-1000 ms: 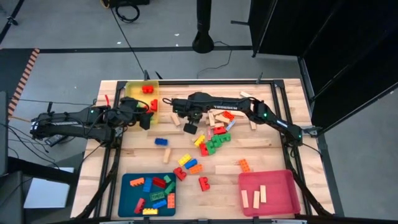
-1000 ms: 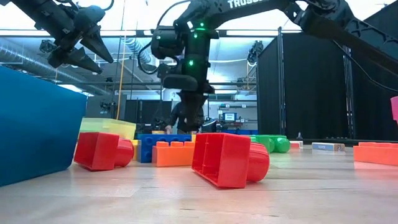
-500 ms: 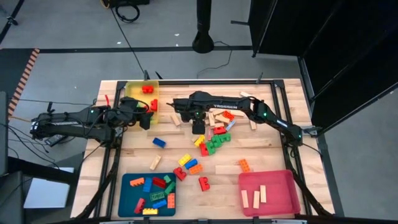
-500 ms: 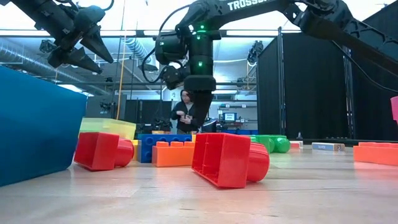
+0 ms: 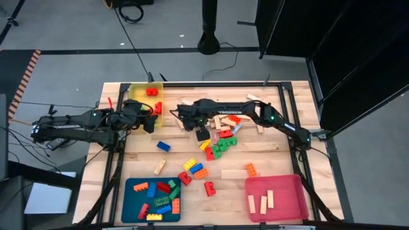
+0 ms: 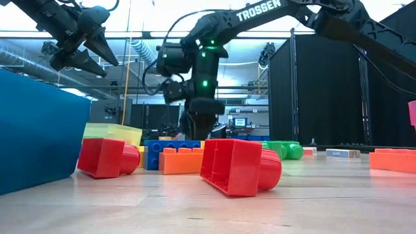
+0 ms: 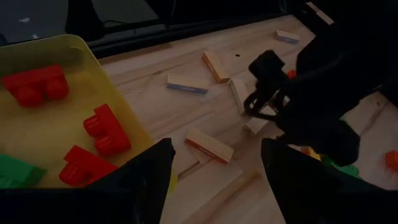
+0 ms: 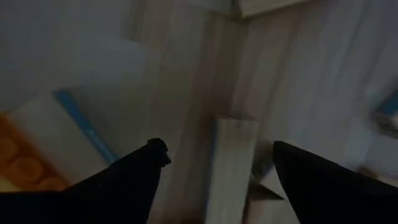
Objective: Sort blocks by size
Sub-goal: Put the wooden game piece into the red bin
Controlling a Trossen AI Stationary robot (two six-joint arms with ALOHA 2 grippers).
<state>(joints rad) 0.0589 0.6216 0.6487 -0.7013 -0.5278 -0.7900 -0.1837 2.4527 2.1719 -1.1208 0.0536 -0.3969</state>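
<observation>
Right wrist view: right gripper [image 8: 214,165] is hanging with fingers spread wide, holding nothing, a pale wooden bar [image 8: 231,165] lying lengthwise in the gap between them on the table.
Right gripper position: in the high view it is sitting low [image 5: 202,133] over the near edge of the wooden-bar cluster [image 5: 225,120], just beside the red-green brick clump [image 5: 218,145].
Left gripper: fingers apart and empty [image 7: 214,171], hovering [image 5: 151,121] at the yellow tray's [image 5: 134,91] inner edge; arm is waiting.
Step in hand: judging by the pose, right arm is lining up a pick on a wooden bar; no grasp yet.
Next move: probably calling for a short descent, closing on the bar's long sides, then carrying it to the pink tray [image 5: 250,186]. Bars are crowding each other, so a neighbour could get nudged.
Yellow tray: holding large red bricks [image 7: 34,84], plus a green one at the edge of the left wrist view.
Blue tray [image 5: 129,185]: holding a mix of small studded bricks in blue, red, green, yellow and orange.
Pink tray: holding three wooden bars [image 5: 262,202].
Loose blocks: many are lying mid-table – a blue brick [image 5: 164,146], a wooden bar [image 5: 159,167], a red brick [image 5: 209,188], an orange brick [image 5: 252,169].
Progress: looking partway done; plenty unsorted.
</observation>
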